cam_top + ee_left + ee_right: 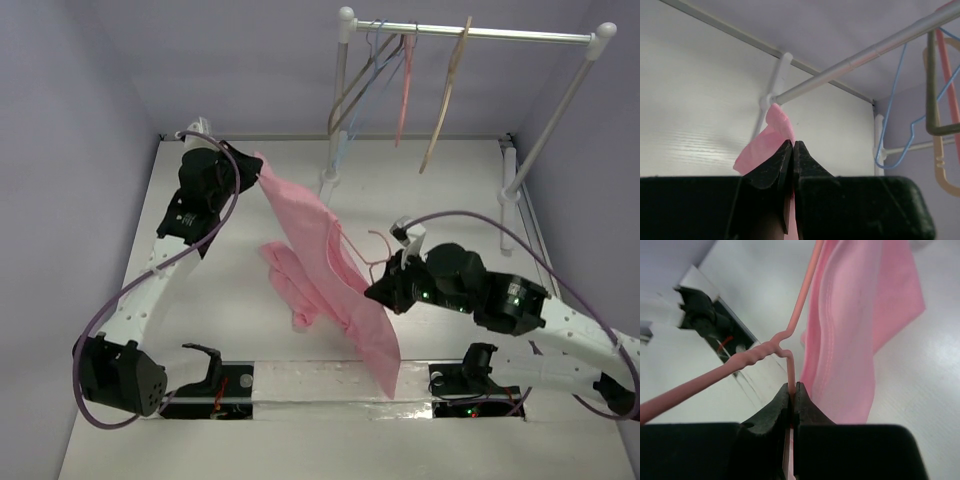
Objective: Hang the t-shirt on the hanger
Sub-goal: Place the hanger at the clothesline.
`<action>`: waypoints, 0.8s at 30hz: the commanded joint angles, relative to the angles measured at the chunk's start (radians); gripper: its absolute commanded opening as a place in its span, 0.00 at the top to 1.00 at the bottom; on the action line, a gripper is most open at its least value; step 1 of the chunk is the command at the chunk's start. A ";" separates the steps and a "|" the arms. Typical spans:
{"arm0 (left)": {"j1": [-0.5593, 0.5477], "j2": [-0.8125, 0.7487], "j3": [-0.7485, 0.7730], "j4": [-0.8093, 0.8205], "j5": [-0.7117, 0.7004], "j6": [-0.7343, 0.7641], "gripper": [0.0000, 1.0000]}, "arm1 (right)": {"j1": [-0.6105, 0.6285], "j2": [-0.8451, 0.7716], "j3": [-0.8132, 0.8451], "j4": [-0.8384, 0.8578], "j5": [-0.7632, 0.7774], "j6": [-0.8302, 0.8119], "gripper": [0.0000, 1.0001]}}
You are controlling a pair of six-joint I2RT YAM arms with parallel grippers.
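The light pink t-shirt (320, 265) hangs stretched in the air over the middle of the table, from upper left down to the near edge. My left gripper (256, 176) is shut on its top edge; a pink fold (771, 140) sticks out past the closed jaws. My right gripper (378, 288) is shut on the thin salmon-pink hanger (362, 252), held by its neck (791, 375) right beside the shirt (855, 340). One hanger arm (807, 287) runs along the shirt's edge, partly hidden by cloth.
A white clothes rail (480, 35) stands at the back right, with blue and grey wire hangers (372, 75), a pink one and a tan wooden hanger (447, 95). Pale lavender side walls close the table; arm bases sit at the near edge.
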 commanded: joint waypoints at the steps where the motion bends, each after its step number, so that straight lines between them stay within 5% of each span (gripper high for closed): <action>1: 0.020 -0.015 0.118 -0.057 -0.023 0.061 1.00 | -0.002 0.050 0.313 -0.076 0.084 -0.073 1.00; 4: 0.020 -0.024 0.143 -0.090 -0.023 0.075 1.00 | -0.002 0.075 0.428 -0.157 0.102 -0.079 1.00; 8: 0.020 -0.047 0.100 -0.080 -0.021 0.084 1.00 | -0.002 0.037 0.348 -0.182 0.118 -0.038 1.00; 11: 0.020 -0.053 0.057 -0.064 0.009 0.093 0.77 | -0.002 -0.023 0.272 -0.175 0.118 -0.002 1.00; 12: 0.020 -0.059 0.049 -0.061 0.015 0.100 0.60 | -0.002 -0.037 0.240 -0.185 0.119 0.005 1.00; 15: 0.020 -0.102 0.019 -0.054 0.037 0.127 0.40 | -0.002 -0.074 0.212 -0.243 0.127 0.035 1.00; 19: 0.020 -0.195 -0.036 -0.037 0.096 0.144 0.30 | -0.002 -0.085 0.182 -0.332 0.170 0.082 1.00; 24: 0.020 -0.326 -0.115 -0.011 0.169 0.140 0.29 | -0.002 -0.051 0.160 -0.404 0.289 0.128 1.00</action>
